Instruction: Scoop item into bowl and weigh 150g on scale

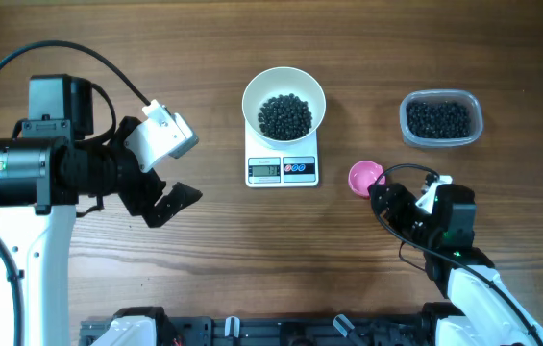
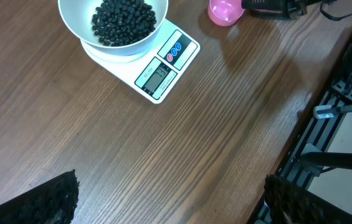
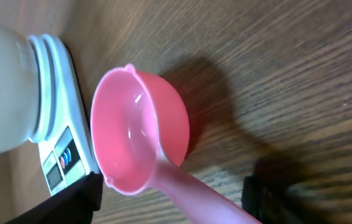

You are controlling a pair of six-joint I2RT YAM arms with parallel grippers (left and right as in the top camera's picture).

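While the right gripper (image 1: 386, 197), jaws spread, straddles the pink scoop (image 1: 365, 178) at lower right, a skewed pinch could flip it; the left gripper (image 2: 169, 199) gapes.

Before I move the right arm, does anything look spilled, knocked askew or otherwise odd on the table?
Nothing stands out. The beans sit in the bowl and the tub, none visibly loose on the table. The bowl rests squarely on the scale, display uncovered. The pink scoop is empty, at the right claw.
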